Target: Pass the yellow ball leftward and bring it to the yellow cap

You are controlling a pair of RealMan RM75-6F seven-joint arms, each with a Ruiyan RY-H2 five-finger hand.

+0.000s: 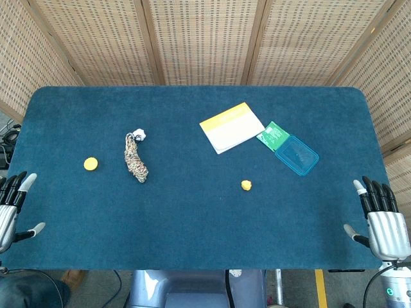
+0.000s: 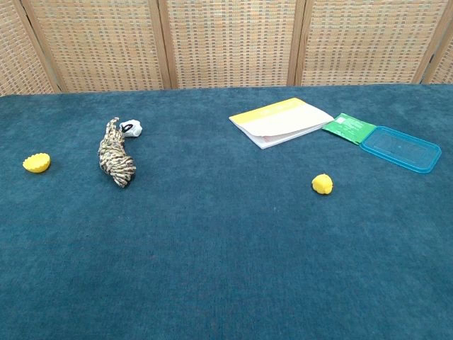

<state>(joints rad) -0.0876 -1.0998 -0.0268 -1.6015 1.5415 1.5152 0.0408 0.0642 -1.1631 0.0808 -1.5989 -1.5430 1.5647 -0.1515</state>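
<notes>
Yellow ball (image 1: 246, 185) lies well apart from both hands' spread, empty fingers (image 1: 372, 194).

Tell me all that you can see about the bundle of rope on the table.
The bundle of rope is a short hank of braided cord, mottled tan, brown and cream, wound tightly into an elongated coil. It looks like rough fibre. At its far end sits a small white piece with a dark ring or clip; what it is cannot be told. The bundle lies flat on the blue table cover, in the left half, its long axis running roughly near to far. Only the cover touches it.
</notes>
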